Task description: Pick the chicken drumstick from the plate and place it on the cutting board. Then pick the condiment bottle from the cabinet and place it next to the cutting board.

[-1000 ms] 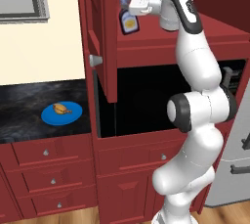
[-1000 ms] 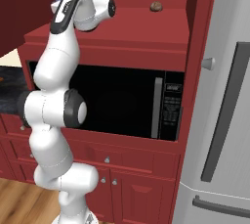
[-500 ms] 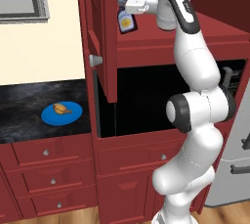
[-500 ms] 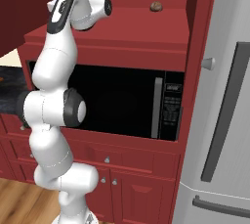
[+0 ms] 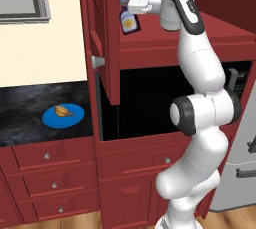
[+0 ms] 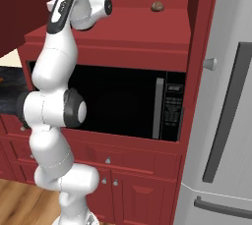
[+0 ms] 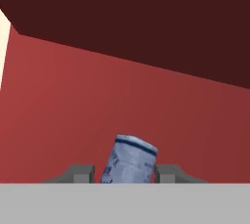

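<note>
Left base view. The white arm rises from the lower right to the upper centre of the frame, where its two-finger gripper (image 5: 124, 4) reaches left into the tall dark red wooden cabinet (image 5: 106, 38), behind the edge of the open panelled door. The small dark blue condiment bottle with a yellow-orange circle on its label (image 5: 129, 22) hangs tilted directly under the gripper, its neck and cap hidden at the fingers. At middle left, the flat round bright blue plate (image 5: 50, 119) lies on the dark counter with the small golden-brown chicken drumstick (image 5: 63, 111) on it, well apart from the gripper.

Right base view. The arm stands at the left of the frame, its wrist at the upper left. A small round brown lump (image 6: 157, 6) sits on the red shelf at upper centre, above the black microwave (image 6: 123, 102).

Hand view. The 2 dark fingertips (image 7: 78, 171) flank the bottle's white-grey cap at bottom centre, closed against its 2 sides; red cabinet wall lies behind.
</note>
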Motion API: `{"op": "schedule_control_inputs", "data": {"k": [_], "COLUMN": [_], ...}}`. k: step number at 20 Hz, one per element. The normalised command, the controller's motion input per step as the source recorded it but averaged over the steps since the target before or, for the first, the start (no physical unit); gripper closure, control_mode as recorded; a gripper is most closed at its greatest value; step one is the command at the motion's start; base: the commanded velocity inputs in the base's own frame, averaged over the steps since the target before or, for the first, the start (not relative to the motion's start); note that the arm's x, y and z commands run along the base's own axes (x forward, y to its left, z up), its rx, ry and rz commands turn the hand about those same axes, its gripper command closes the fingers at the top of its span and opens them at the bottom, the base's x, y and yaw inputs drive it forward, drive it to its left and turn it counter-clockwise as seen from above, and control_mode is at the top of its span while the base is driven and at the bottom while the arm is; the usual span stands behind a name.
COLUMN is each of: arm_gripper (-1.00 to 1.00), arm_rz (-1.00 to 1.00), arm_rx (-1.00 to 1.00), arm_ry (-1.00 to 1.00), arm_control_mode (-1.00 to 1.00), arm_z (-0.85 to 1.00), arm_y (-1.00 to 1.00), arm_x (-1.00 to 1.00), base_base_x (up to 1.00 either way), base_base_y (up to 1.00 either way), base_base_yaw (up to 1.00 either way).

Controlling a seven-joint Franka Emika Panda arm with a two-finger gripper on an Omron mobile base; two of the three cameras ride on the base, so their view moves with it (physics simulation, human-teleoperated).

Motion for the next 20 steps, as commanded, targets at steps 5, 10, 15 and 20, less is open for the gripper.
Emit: {"op": "schedule_control_inputs", "data": {"k": [5,10,15,20], "arm_gripper": [1.00,1.00,1.00,1.00], "arm_rz": [0.00,0.00,0.01,0.00], "arm_rx": [0.00,0.00,0.03,0.07], "arm_ry": [-0.04,-0.07,-0.07,-0.08], "arm_control_mode": [-1.00,-1.00,-1.00,-1.00], "arm_z": [0.00,0.00,0.00,0.02], "arm_y": [0.00,0.00,0.00,0.00], "arm_x": [-0.35,-0.46,-0.57,-0.62], "base_base_x": [0.00,0.00,0.00,0.00], "base_base_y": [0.00,0.00,0.00,0.00], "base_base_yaw": [0.00,0.00,0.00,0.00]}}
